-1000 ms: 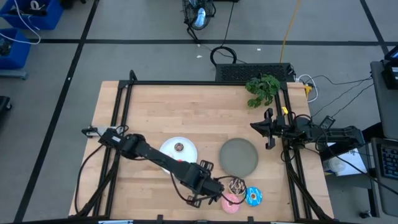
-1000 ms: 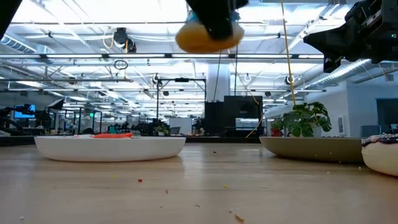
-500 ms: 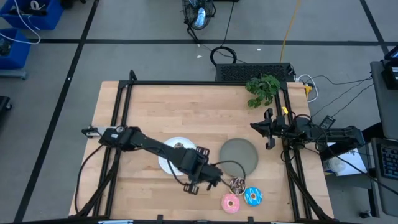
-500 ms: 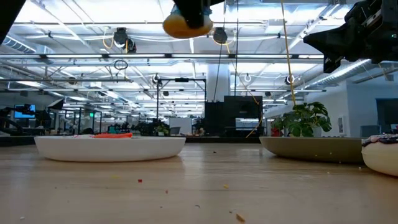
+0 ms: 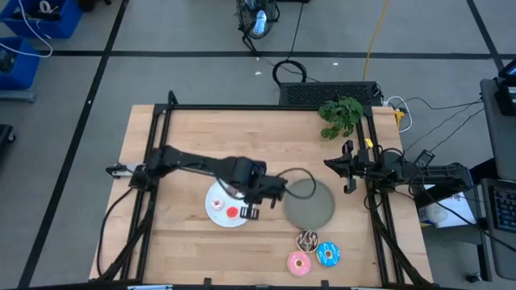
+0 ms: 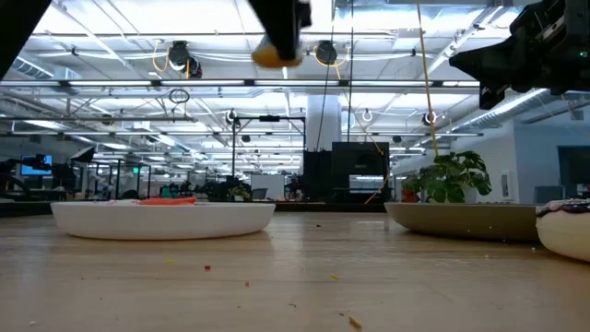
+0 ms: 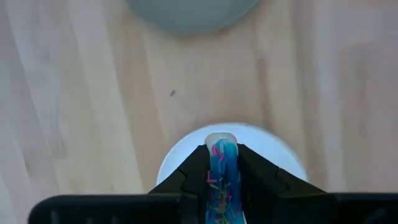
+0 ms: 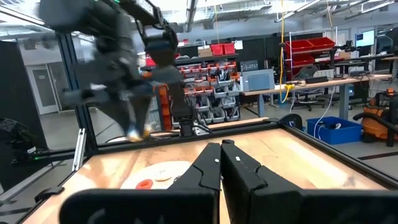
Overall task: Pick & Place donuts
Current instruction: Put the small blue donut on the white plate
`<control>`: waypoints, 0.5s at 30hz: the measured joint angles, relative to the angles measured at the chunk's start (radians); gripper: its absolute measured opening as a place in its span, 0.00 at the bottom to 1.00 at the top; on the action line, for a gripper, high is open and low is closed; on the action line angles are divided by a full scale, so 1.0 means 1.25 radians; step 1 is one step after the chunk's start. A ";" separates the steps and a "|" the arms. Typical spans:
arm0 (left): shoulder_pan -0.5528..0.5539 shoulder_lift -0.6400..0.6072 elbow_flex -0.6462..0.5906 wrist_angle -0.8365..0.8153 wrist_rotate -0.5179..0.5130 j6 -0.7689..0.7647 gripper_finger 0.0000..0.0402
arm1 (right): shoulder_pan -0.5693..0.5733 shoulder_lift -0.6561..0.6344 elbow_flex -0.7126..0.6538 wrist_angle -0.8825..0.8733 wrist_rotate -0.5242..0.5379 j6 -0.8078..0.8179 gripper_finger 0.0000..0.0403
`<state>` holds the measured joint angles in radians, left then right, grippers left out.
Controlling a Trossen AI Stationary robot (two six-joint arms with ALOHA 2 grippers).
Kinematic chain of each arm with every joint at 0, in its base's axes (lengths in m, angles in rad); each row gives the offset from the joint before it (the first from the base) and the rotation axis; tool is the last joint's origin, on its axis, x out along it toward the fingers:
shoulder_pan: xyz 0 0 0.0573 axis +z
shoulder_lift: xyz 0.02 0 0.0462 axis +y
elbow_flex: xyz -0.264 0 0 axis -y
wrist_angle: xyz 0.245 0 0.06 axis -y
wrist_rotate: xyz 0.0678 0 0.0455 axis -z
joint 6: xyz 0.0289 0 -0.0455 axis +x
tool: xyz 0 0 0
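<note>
My left gripper hangs above the right part of the white plate, shut on a small blue sprinkled donut. In the low view that donut shows yellowish, high above the plate. A tiny red donut lies on the white plate. The dark drizzled donut, the pink donut and the larger blue donut lie on the wood near the near edge. My right gripper waits shut at the right edge, above the table. My left gripper pinches the small blue donut between its two fingers, which squeeze its sides, so the blue icing faces up. The fingers come from above, pointing down. The donut is lifted clear, high above the white plate.
The grey plate sits right of the white plate, between it and my right arm. A green plant stands at the far right corner. Bare wood covers the table's far half and left side.
My left gripper has carried the small donut up from beside the three donuts by the near edge and toward the far left, ending over the white plate. It has stayed shut on the donut throughout.
</note>
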<state>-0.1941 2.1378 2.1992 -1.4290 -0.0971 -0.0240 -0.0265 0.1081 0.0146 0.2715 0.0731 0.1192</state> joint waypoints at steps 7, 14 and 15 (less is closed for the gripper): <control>0.078 -0.095 -0.310 0.230 0.096 -0.015 0.18 | 0.000 0.002 0.000 -0.006 0.000 0.000 0.00; 0.029 -0.159 -0.507 0.401 0.099 -0.064 0.18 | 0.000 0.002 0.000 -0.006 0.001 0.000 0.00; 0.018 -0.161 -0.521 0.412 0.093 -0.074 0.18 | 0.000 0.002 0.000 -0.006 0.001 0.000 0.00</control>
<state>-0.1715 1.9360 1.5476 -0.9144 0.0193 -0.1166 -0.0261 0.1101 0.0146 0.2646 0.0747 0.1190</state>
